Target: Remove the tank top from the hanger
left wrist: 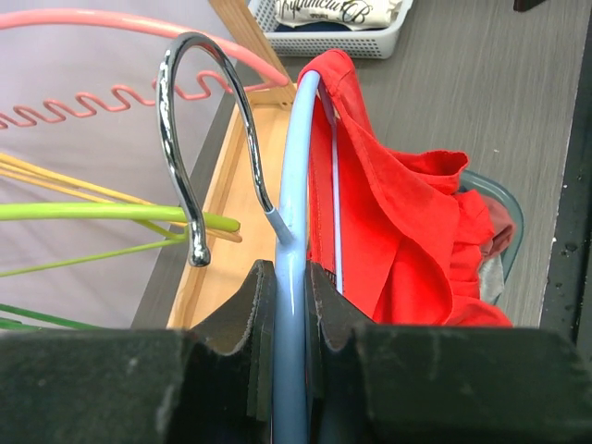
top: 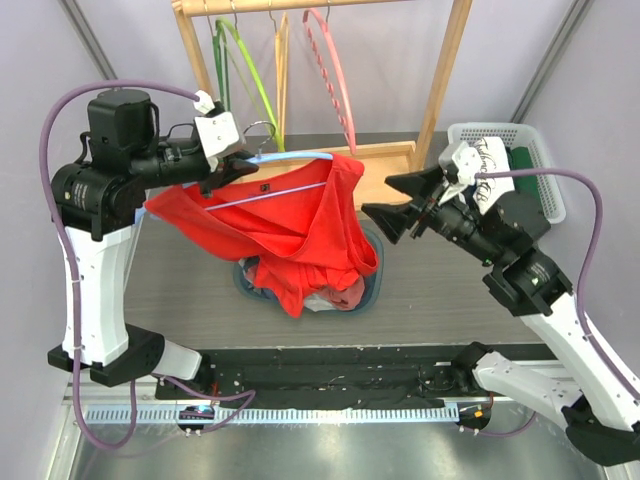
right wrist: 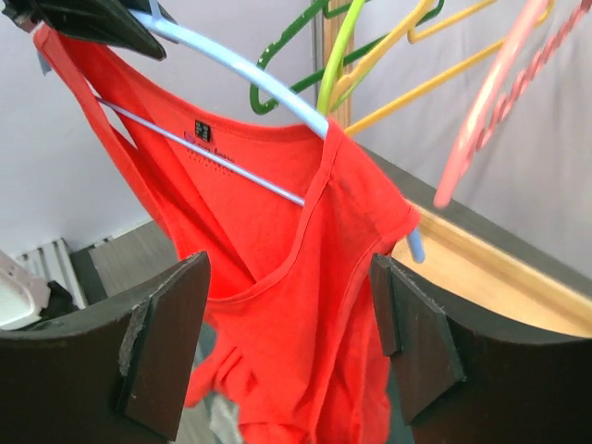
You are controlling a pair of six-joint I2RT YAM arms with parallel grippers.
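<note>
A red tank top (top: 290, 235) hangs on a light blue hanger (top: 290, 158) with a metal hook (left wrist: 190, 139). My left gripper (top: 232, 165) is shut on the hanger's blue arm (left wrist: 291, 277) near the hook and holds it in the air. The top's right strap (right wrist: 356, 180) still sits over the hanger's right end; its hem droops into a blue basket (top: 372, 285) on the table. My right gripper (top: 392, 205) is open and empty, just right of the top, with the red cloth (right wrist: 296, 305) in front of its fingers.
A wooden rack (top: 440, 90) behind holds green (top: 245, 70), yellow and pink hangers (top: 335, 75). A white basket (top: 520, 160) with folded clothes stands at the back right. The blue basket holds other garments.
</note>
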